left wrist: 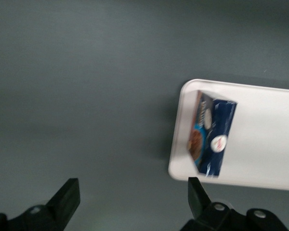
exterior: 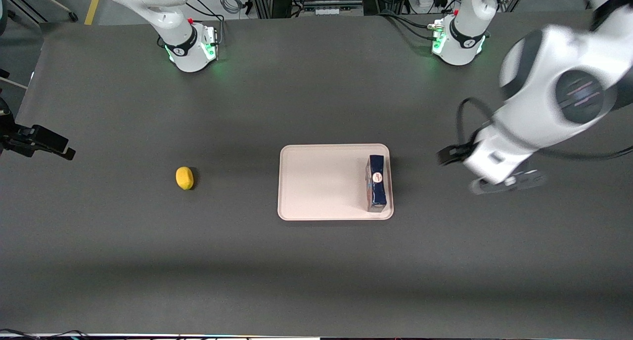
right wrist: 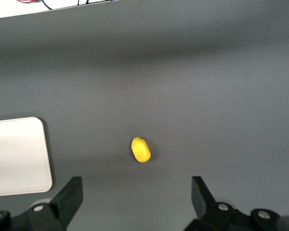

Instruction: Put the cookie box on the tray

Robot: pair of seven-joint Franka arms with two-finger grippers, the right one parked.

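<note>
Cookie box resting on tray, standing on a long narrow edge, snug against the tray rim nearest the gripper. Same seen from the wrist: cookie box inside the tray edge, well clear of the gripper. Fingers spread wide, nothing between them: released. Gripper off to the working arm's end of the bench, above bare surface, well apart from box and tray. Box position at the near rim probably the result of the shortest reach from that end; upright-on-edge pose likely kept from a grasp across the slim faces. Placement judged done, box stable, no tilt noted. Small yellow lemon-like object much farther from the gripper than the tray, toward the parked arm's end, untouched and no part of the job.
</note>
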